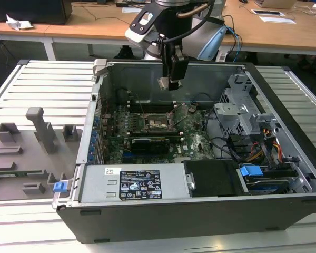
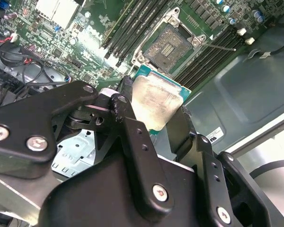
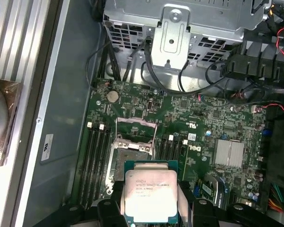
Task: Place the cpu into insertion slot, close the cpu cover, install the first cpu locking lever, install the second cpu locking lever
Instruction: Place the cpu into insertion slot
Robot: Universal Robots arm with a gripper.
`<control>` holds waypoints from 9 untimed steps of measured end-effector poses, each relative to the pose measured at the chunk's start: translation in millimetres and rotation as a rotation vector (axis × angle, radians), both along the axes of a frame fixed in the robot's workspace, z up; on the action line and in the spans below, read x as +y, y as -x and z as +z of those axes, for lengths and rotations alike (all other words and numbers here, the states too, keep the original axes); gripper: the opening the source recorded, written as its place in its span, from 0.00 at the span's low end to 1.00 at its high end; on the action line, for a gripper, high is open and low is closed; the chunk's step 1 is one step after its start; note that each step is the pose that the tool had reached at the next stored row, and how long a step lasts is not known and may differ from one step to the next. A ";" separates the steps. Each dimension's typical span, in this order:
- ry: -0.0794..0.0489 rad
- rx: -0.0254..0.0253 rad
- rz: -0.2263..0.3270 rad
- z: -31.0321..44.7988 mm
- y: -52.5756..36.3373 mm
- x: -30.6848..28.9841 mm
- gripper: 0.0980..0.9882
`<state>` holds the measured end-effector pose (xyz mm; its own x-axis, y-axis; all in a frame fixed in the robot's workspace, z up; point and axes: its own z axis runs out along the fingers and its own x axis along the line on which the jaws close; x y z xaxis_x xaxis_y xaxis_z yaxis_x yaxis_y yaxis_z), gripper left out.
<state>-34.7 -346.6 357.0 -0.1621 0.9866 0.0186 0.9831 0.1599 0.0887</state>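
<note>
1. The gripper [image 2: 153, 104] is closed on the cpu [image 3: 149, 194], pinching two opposite edges. It holds the chip in the air above the motherboard [image 3: 199, 118] inside the open computer case [image 1: 200, 211].
2. The insertion slot [image 2: 169, 47] lies bare between the banks of memory slots [image 2: 132, 28], toward the motherboard's far edge in the exterior view. The cpu cover [image 3: 135, 126] appears swung up off it.
3. The chip hangs off to one side of the slot; landing skewed or rotated would likely bend pins.
4. The grip is on thin edges only, so a slip could drop the chip onto the board.
5. The fingers could strike the raised cover or the slot's rim on descent.
</note>
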 end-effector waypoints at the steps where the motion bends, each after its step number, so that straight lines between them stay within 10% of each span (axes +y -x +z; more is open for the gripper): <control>1: 0.000 0.0000 0.000 -0.1 0.0 0.0 0.48; 9: 0.000 -0.0001 0.000 -1.9 0.0 0.0 0.48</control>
<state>-34.7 -346.6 355.1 -0.1621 0.9866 0.0187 0.9831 0.1599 0.0888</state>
